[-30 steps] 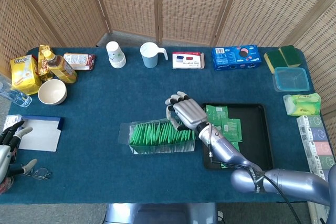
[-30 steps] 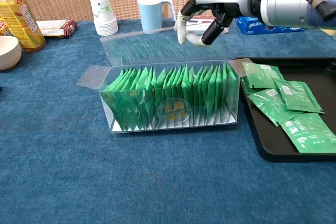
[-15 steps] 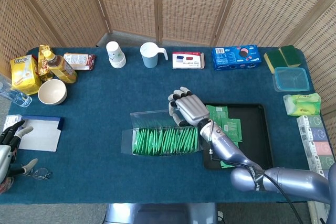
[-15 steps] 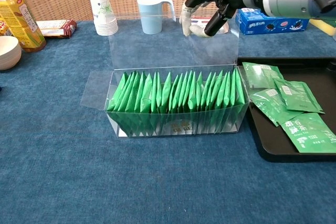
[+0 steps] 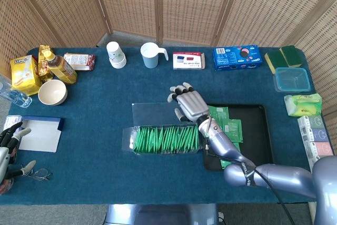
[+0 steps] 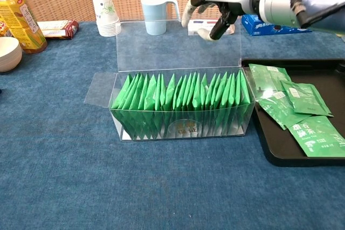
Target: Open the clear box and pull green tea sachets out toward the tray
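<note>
- Since a second ago, the clear plastic box packed with green tea sachets is sitting upright instead of tipped — its transparent lid is now standing open behind it.
- The right hand is hovering at the lid's upper far edge, fingers curled and loosely apart, opening and moving away from the flap; whether it is touching is unclear.
- The box is resting on the blue surface, just beside the black tray, which is already carrying several loose sachets — handy for short pulls.
- The left hand is idling at the head view's left edge, partly cut off, fingers spread.
</note>
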